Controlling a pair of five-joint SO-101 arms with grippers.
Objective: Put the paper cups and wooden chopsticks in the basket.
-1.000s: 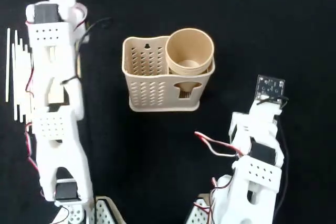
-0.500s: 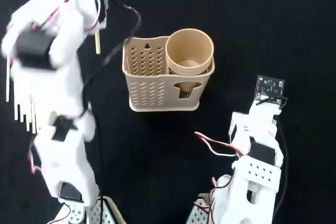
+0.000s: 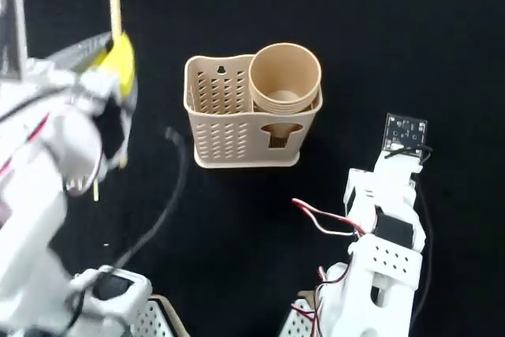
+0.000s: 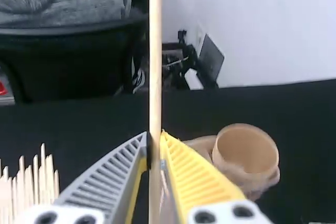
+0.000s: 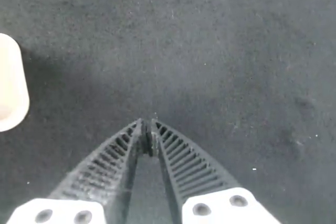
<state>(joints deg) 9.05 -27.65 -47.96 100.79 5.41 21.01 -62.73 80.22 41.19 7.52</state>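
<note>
Wooden chopstick, clamped roughly upright in the tight grip of the left tool, hangs above the left side of the worktop; the basket sits to its right, empty left compartment nearer, paper cups stacked in the right one.

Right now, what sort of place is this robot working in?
Probably a robotics lab bench: a left arm and right arm stand at a black-covered table, with cables and equipment behind it by a white wall. The basket and paper cups look like test props.
</note>
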